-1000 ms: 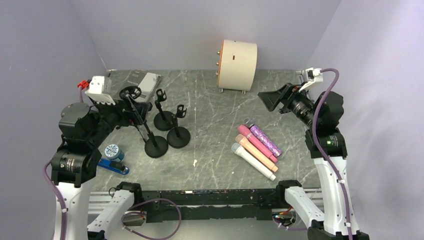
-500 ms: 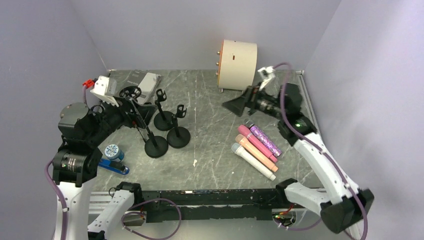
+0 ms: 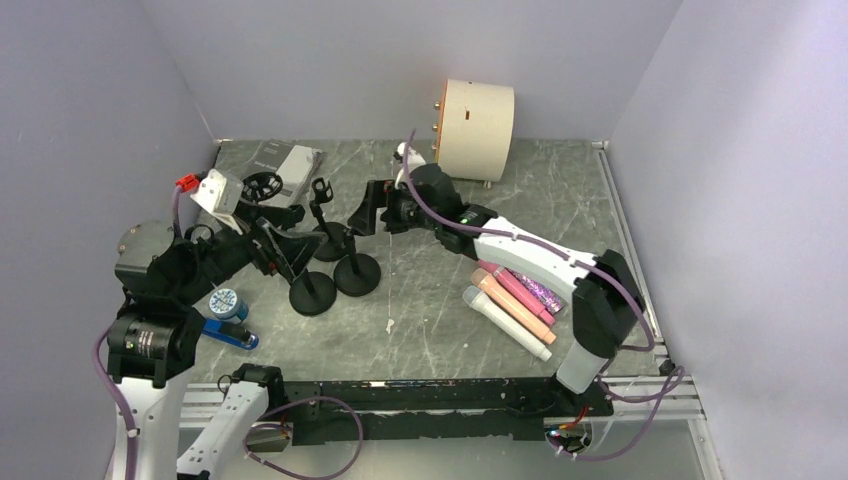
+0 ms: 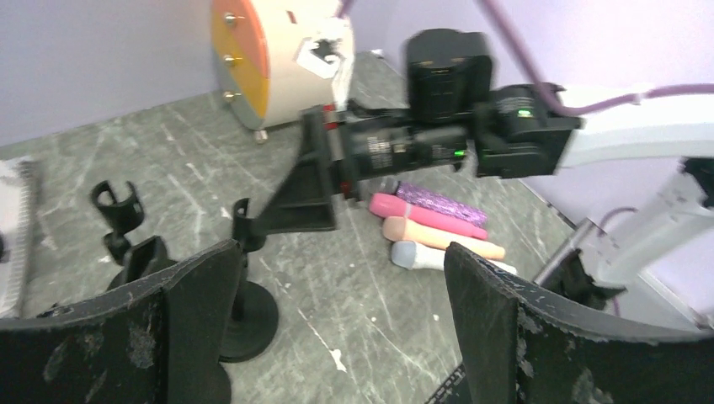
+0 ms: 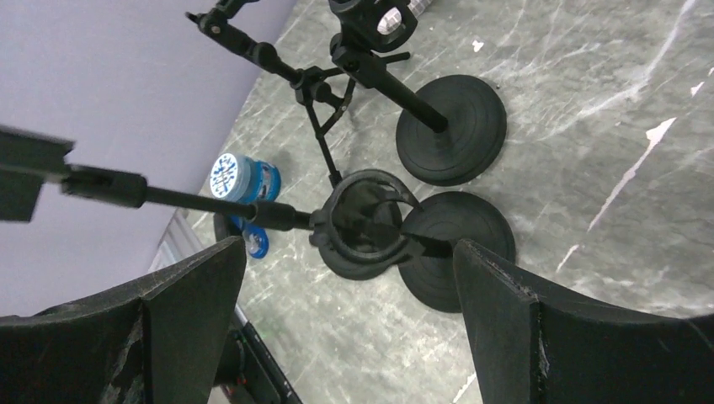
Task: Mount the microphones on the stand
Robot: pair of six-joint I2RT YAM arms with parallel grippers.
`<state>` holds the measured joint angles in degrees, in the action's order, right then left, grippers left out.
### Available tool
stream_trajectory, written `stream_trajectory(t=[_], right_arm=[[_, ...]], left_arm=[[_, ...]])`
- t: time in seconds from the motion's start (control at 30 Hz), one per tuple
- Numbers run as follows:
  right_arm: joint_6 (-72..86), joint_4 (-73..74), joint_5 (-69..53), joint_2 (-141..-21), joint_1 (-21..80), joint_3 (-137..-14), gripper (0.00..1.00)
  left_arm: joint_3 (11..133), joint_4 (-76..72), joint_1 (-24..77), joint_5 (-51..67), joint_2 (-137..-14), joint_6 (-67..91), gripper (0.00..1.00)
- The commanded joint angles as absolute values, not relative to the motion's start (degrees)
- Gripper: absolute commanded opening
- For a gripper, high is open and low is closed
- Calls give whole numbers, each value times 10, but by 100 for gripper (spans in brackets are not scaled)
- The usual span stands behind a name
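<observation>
Several microphones lie side by side on the right of the table: white with a pale-blue head [image 3: 505, 322], peach [image 3: 513, 305], pink [image 3: 510, 284] and purple glitter [image 3: 541, 291], the last partly under my right arm. Three black stands [image 3: 357, 273] with round bases are grouped at the left. My right gripper [image 3: 368, 212] reaches across to them and is open; its wrist view looks down on a ring clip [image 5: 366, 220] between the fingers [image 5: 185, 303], apart from them. My left gripper [image 3: 272, 243] is open beside the stands, nothing between its fingers [image 4: 497, 320].
A cream drum [image 3: 477, 117] stands at the back. A grey booklet [image 3: 292, 163] lies at the back left. A blue tub and a blue tool [image 3: 226, 334] sit near my left arm. A white crumb [image 3: 389, 324] lies mid-table.
My right arm has swung from the far right across the table to the stands, its jaws opening a little wider. The left arm has barely shifted.
</observation>
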<state>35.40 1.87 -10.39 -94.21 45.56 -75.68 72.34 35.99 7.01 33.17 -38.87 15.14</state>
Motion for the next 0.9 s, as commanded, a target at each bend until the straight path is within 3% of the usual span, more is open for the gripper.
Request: stream_trajectory(t=[0.0, 0.23, 0.57, 0.73, 0.87], right_arm=[[372, -17, -39, -978, 468, -814, 96], [389, 25, -64, -1048, 473, -874, 84], [418, 41, -1, -1030, 473, -859, 40], [426, 33, 54, -977, 473, -816, 29], [430, 48, 86, -928, 473, -784, 28]], left_arm=[[734, 334, 71, 442, -389, 139, 94], [695, 291, 71, 512, -383, 168, 94], [673, 277, 71, 586, -410, 177, 94], [665, 264, 71, 591, -430, 193, 94], [649, 237, 72, 590, -458, 229, 94]])
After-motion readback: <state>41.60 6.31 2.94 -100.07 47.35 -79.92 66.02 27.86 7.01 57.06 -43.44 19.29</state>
